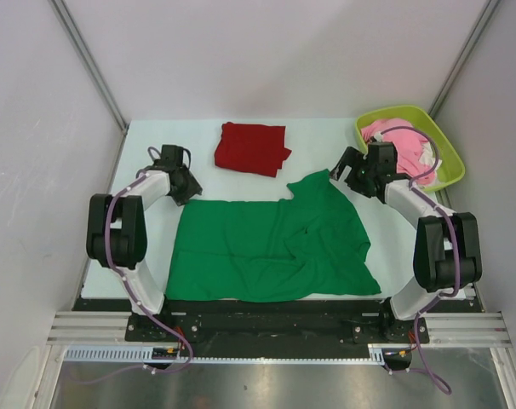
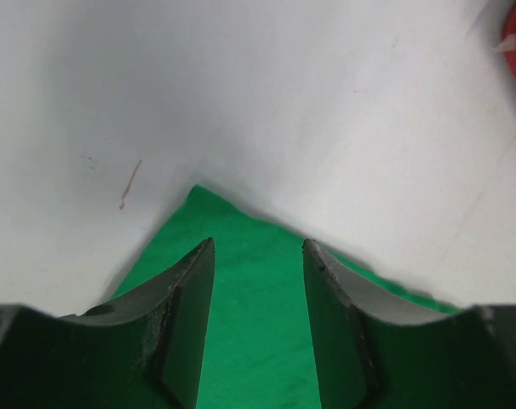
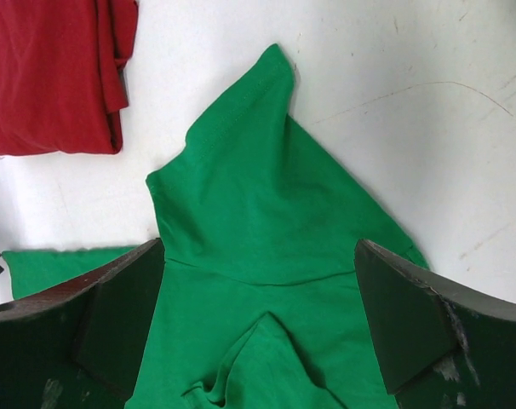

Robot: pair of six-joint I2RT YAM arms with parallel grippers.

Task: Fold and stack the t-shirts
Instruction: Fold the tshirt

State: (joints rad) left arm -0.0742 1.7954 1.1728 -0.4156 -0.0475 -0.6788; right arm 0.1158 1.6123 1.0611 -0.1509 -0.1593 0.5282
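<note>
The bright green t-shirt (image 1: 275,247) lies spread on the table's near half, with one sleeve (image 3: 258,187) pointing toward the back right. The dark red t-shirt (image 1: 252,148) lies folded at the back middle; it also shows in the right wrist view (image 3: 49,77). My left gripper (image 1: 185,189) is open above the green shirt's back left corner (image 2: 241,281), nothing between its fingers. My right gripper (image 1: 350,175) is open wide above the green sleeve, nothing held.
A lime-green basket (image 1: 450,166) at the back right holds a pink garment (image 1: 390,129) and a white cloth. White walls close in the left, right and back. Bare white table (image 2: 283,102) lies behind the green shirt.
</note>
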